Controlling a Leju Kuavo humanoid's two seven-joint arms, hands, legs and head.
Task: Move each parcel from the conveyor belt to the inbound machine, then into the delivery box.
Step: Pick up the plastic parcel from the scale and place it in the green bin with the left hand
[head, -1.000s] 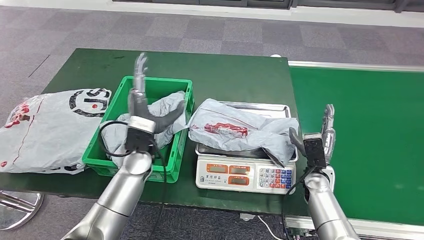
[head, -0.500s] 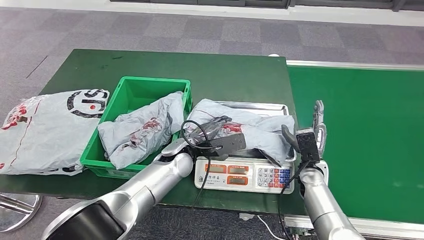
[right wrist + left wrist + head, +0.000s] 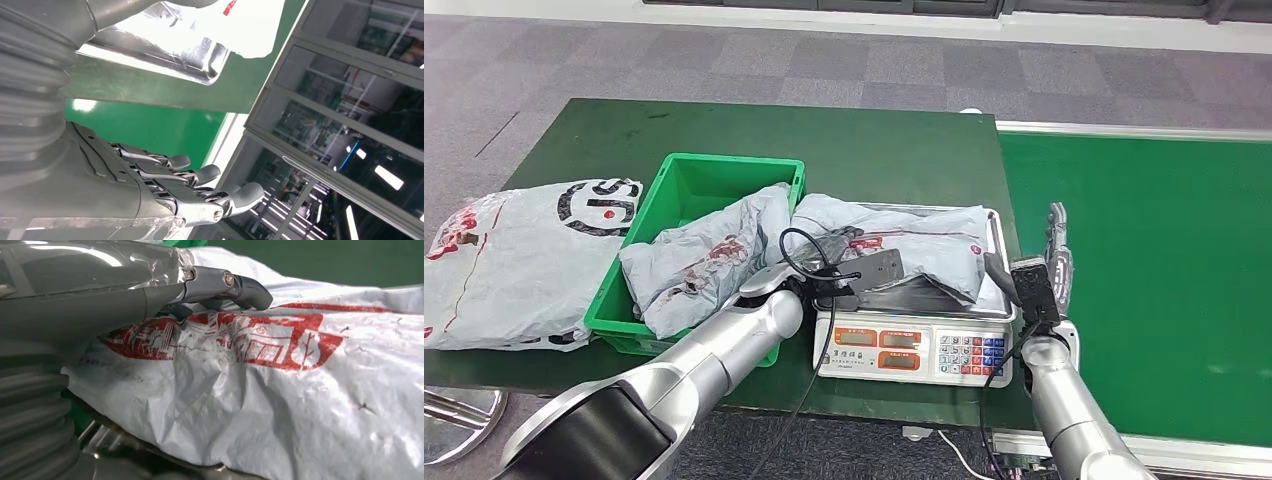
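Grey carpet tiles (image 3: 844,60) surround a green desk (image 3: 864,150), and a green conveyor belt (image 3: 1144,260) runs along the desk's right side. On the desk sits a weighing scale (image 3: 911,345), its steel tray (image 3: 996,232) carrying a grey parcel (image 3: 924,245) with red print. The left hand (image 3: 864,275) reaches across from the left and rests on top of this parcel; in the left wrist view the fingers lie against the red lettering (image 3: 260,337), but whether the fingers have closed on the plastic I cannot tell. Just left of the scale stands a green crate (image 3: 686,180) holding a second grey parcel (image 3: 704,260). A large grey bag (image 3: 519,260) lies on the desk's left edge, beside the crate. The right hand (image 3: 1049,265) stands upright at the tray's right edge, holding nothing, fingers (image 3: 200,175) straight and slightly apart, with the belt behind it
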